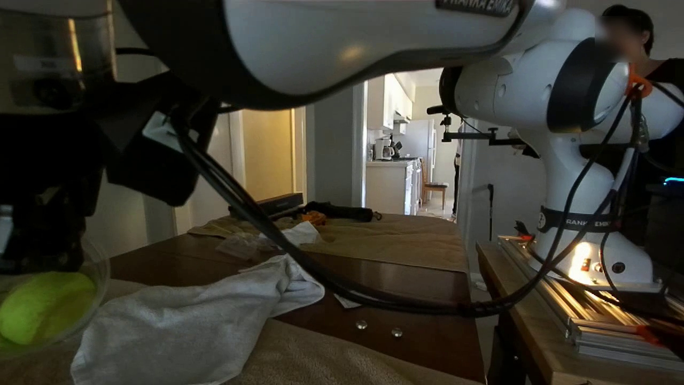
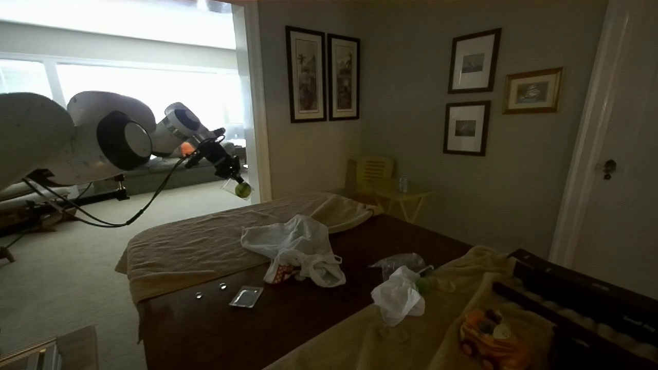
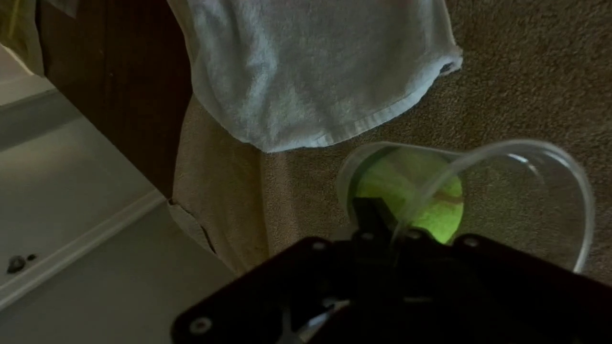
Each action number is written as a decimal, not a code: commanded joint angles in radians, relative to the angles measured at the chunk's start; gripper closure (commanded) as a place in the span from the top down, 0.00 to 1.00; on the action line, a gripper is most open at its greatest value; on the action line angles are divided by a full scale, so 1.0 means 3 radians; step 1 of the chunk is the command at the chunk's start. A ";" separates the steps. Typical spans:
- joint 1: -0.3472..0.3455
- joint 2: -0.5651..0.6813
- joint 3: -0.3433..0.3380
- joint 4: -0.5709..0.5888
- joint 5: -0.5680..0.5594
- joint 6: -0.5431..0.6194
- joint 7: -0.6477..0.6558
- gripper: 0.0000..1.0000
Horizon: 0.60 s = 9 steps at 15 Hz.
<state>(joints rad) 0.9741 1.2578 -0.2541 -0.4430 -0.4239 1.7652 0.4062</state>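
As seen from the wrist, found the hand [image 3: 380, 224] closed on the side of a clear cup [image 3: 587, 200], near the rim. Noted a yellow-green tennis ball [image 3: 406, 181] inside the cup, resting toward its closed end. Confirmed cup and ball just below the hand in both exterior views, and in an exterior view sighted the cup raised over the far left part of the desk [image 2: 288, 318]. Located a pale cloth [image 3: 311, 71] to the right of the cup in both exterior views, lying partly on a brown towel [image 2: 190, 257] and partly on bare desk. Observed in an exterior view, nearer than the cloth and to its left, a silver packet [image 2: 247, 297] and two small shiny pieces [image 2: 222, 286]. Recorded farther right a crumpled white sheet [image 2: 398, 298], at the near right an orange toy car [image 2: 491, 339], and just beyond the car a long black box [image 2: 581, 288]. Sighted framed pictures [image 2: 475, 61] and a yellow chair [image 2: 375, 169] at the far side.
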 commanded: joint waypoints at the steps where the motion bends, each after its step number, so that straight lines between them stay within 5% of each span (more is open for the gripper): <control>1: -0.0091 0.0029 0.0035 0.0000 0.0100 0.0119 0.0244 0.01; 9: -0.0212 0.0090 0.0126 -0.0002 0.0262 0.0062 0.0615 0.01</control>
<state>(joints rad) 0.9097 1.2855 -0.2133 -0.4436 -0.3474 1.7846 0.5928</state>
